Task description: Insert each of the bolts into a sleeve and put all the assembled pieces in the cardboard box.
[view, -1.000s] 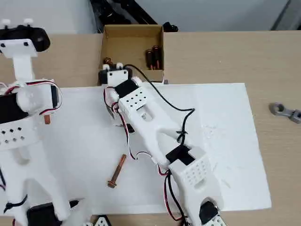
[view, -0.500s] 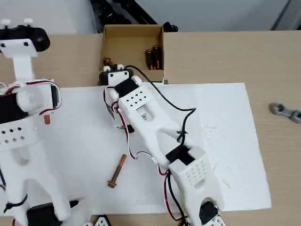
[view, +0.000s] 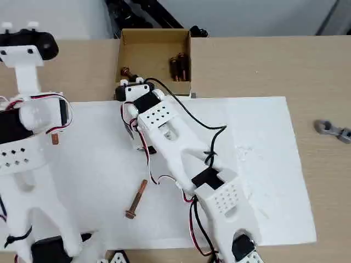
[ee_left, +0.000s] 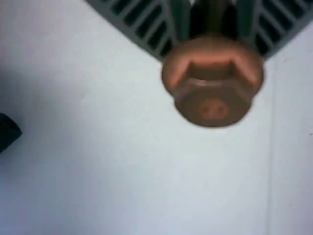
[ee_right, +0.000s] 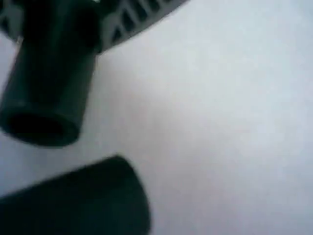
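Currently, my right gripper (ee_right: 58, 19), clamped on a sleeve (ee_right: 44, 93), has backed slightly from the cardboard box (view: 154, 31); my left gripper (ee_left: 212, 19) grips a bolt (ee_left: 212, 85) well left of it (insertion pending).

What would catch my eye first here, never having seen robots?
Two white arms stand over a white sheet on a wooden table: the left arm grips a copper bolt, the right arm a black sleeve. A second bolt lies loose on the sheet between them. At the table's far side, an open cardboard box holds a few assembled pieces.
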